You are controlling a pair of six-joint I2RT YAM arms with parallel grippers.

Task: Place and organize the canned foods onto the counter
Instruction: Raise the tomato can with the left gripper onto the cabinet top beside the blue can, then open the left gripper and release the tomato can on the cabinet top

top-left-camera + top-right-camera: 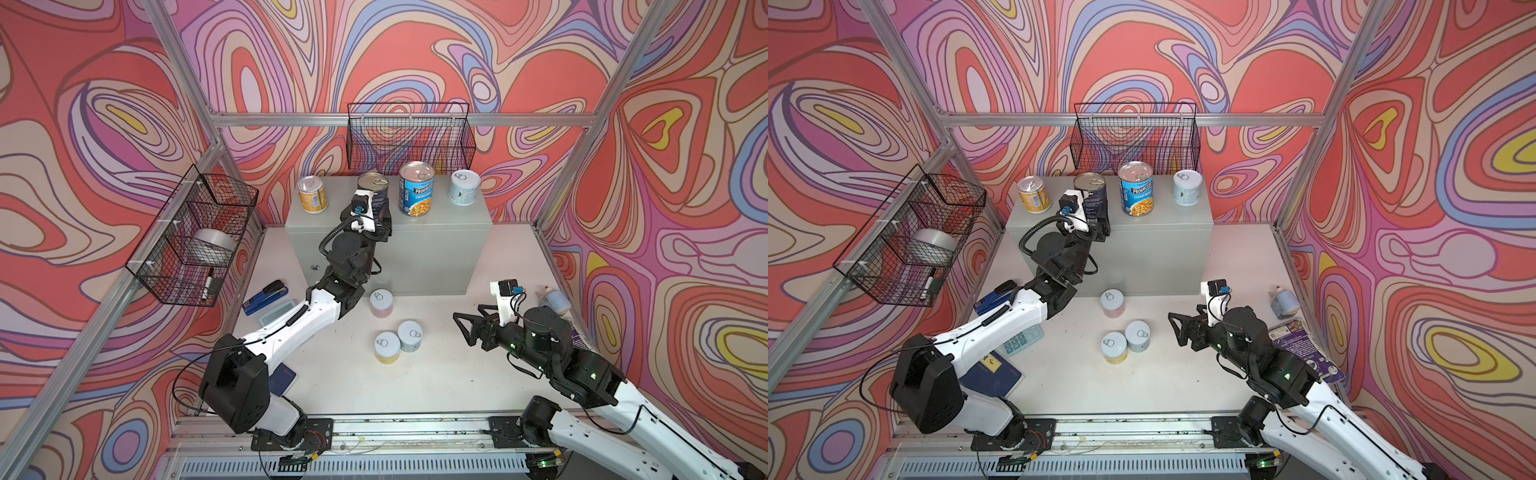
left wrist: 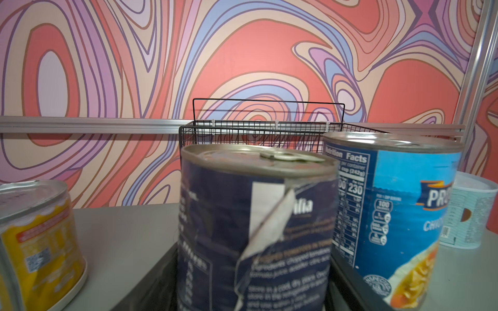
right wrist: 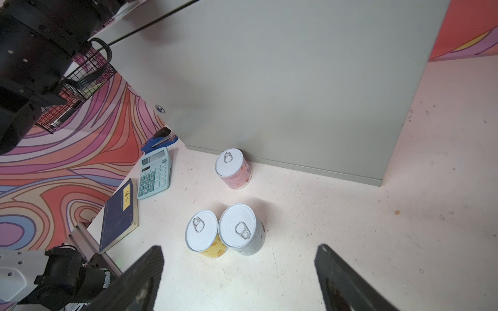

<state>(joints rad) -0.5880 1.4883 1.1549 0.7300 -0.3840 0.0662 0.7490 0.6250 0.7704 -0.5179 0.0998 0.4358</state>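
Bright even light; navy tin (image 2: 253, 229) blurred

Walls (image 1: 415, 50): I see a swirling print in coral, lilac, blue and cream on the left, far and right.
Frame (image 1: 291, 119): aluminium bars run along the far wall and up both far corners.
Tabletop (image 1: 436, 374): white, scuffed, speckled with small marks.
Far basket (image 1: 409, 141): black wire, hung on the far bar.
Left basket (image 1: 174, 286): black wire, fixed to the left bar.
Near rail (image 1: 415, 430): metal track across my near edge.
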